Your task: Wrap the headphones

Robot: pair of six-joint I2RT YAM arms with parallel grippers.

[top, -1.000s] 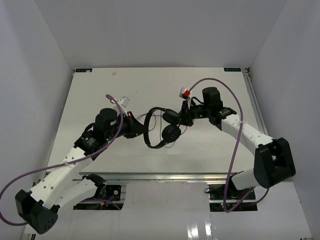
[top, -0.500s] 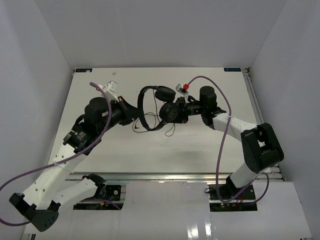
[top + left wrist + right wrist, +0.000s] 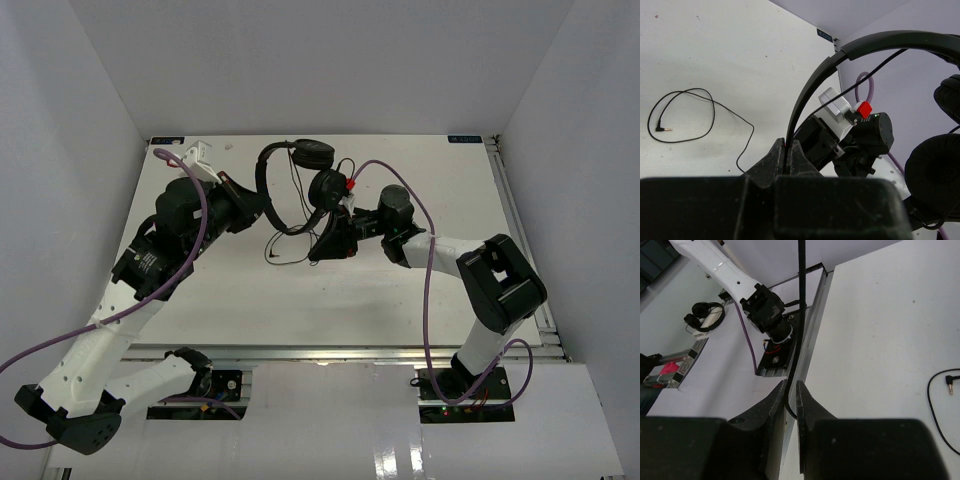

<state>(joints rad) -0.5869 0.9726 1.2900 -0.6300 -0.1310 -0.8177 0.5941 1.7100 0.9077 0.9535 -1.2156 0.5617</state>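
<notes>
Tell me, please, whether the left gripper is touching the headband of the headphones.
Touching. The left wrist view shows the headband running down into the left gripper, pinched between its closed fingers.

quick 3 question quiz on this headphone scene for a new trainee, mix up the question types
1. True or false: the headphones lie flat on the table.
2. The left gripper is: A open, B shut on the headband, C out of view.
3. Where is the plug?
Key: 1 false, they are held up. 2 B. 3 loose on the table, unheld.
</notes>
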